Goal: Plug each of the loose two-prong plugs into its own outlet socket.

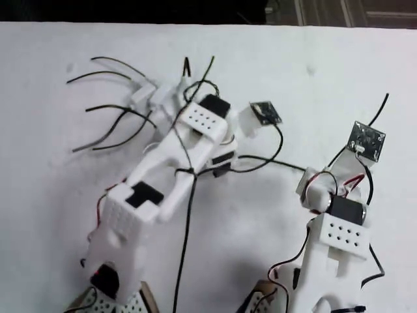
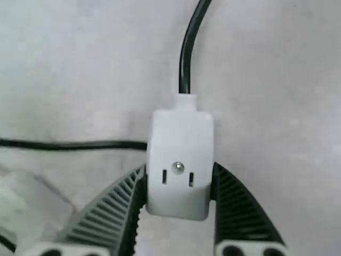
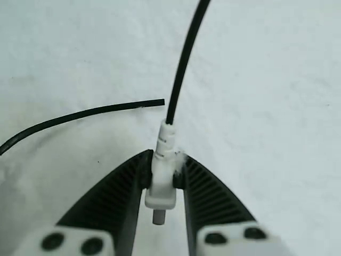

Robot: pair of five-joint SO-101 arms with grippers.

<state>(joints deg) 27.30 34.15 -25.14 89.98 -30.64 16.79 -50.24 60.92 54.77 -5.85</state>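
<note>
My left gripper [image 2: 178, 172] is shut on a white outlet socket [image 2: 179, 133], gripping its two sides. The socket's face shows two slots and a small screw, and a black cord [image 2: 189, 48] leaves its far end. In the high view this gripper [image 1: 159, 99] sits at the back left among white cord ends. My right gripper [image 3: 164, 160] is shut on a small white two-prong plug [image 3: 160, 192]; a metal prong [image 3: 158, 216] points back toward the wrist. In the high view the right gripper [image 1: 314, 189] hovers at the right, well apart from the socket.
Several loose black cords [image 1: 107, 120] fan out over the white table [image 1: 52, 195] at the back left. The socket's cord [image 1: 267, 162] runs across the middle between the arms. A cut cord end [image 3: 96, 113] lies by the right gripper.
</note>
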